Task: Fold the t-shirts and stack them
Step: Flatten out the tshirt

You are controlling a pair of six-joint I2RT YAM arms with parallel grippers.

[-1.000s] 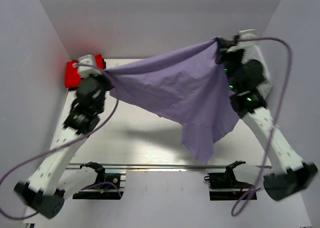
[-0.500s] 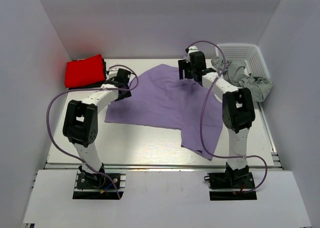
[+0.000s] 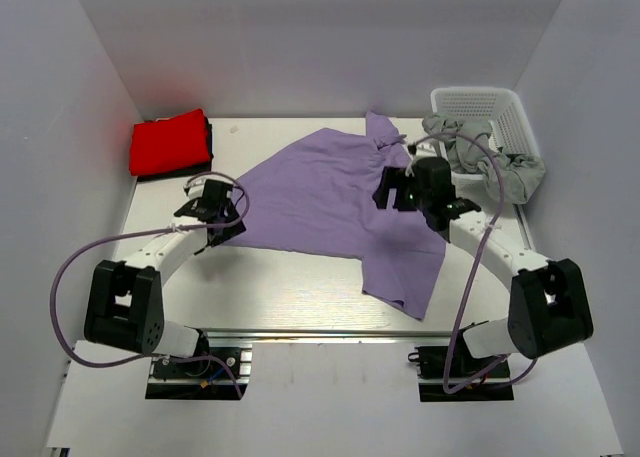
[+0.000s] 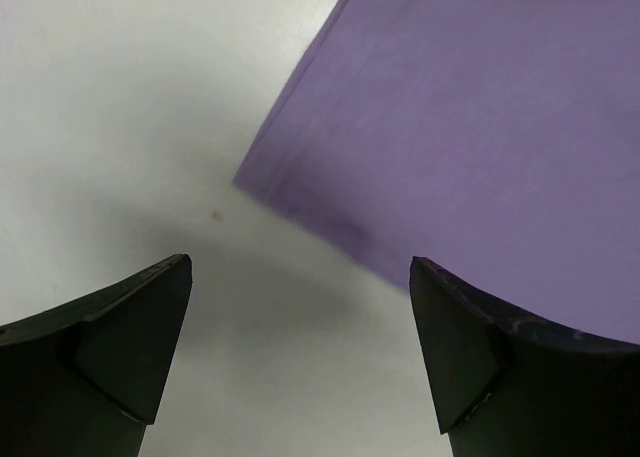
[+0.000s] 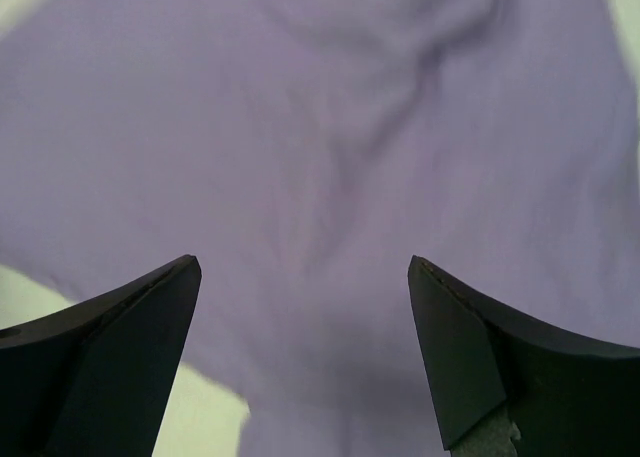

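Two t-shirts lie on the white worktop (image 3: 290,277): the lavender t-shirt (image 3: 320,192) is spread flat and wrinkled at the centre, one part trailing toward the near edge, and the red t-shirt (image 3: 168,142) is folded in the far left corner. A white basket (image 3: 480,102) at the far right holds grey cloth (image 3: 480,152). The left hand (image 4: 300,307) sits at the lavender t-shirt's left corner, the right hand (image 5: 305,307) over its right half. Both are spread apart, grasping nothing.

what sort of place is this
Likely a lab robot cell, not a home: bare white walls box in the table, with a lavender t-shirt, a folded red t-shirt and a lattice basket.
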